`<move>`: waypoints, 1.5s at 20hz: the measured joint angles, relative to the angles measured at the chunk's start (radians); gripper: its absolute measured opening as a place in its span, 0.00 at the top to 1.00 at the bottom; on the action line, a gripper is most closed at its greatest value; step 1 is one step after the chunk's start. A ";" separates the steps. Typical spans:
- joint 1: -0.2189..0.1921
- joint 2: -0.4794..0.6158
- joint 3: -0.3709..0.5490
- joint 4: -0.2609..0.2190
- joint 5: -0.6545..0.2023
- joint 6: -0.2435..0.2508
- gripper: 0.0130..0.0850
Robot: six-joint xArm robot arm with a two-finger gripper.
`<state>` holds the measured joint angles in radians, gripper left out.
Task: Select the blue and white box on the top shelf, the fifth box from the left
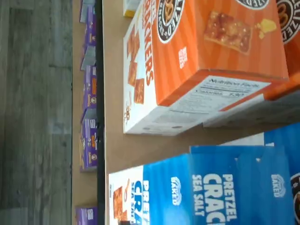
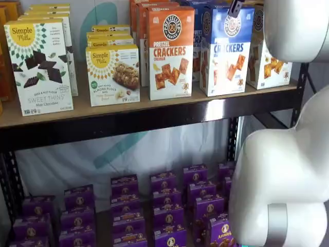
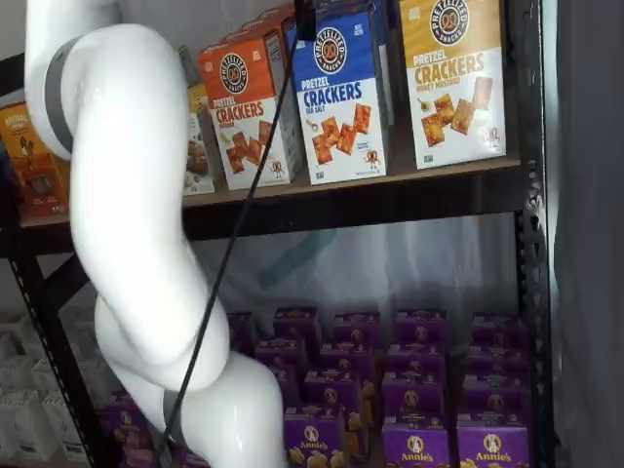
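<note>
On the top shelf I count one front-facing blue and white box of sea salt pretzel crackers, with more blue ones behind it that I cannot number. One orange cheddar box faces front, at least one more behind. One yellow-topped box stands at the front of its row. One white Sweet Thins box leads a row and one almond flour box leads another; three or so yellow tops show behind it. Below, the purple boxes run to well over a dozen
</note>
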<state>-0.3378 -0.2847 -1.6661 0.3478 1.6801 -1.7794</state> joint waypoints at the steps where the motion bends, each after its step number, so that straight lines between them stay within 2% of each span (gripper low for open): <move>1: 0.006 0.005 -0.001 -0.008 -0.005 0.000 0.00; 14: 0.066 0.032 0.017 -0.067 -0.043 0.026 0.00; 22: 0.067 0.049 -0.012 -0.045 -0.034 0.040 0.00; 30: 0.083 0.073 -0.047 -0.075 -0.051 0.045 0.00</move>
<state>-0.2546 -0.2121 -1.7132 0.2727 1.6291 -1.7346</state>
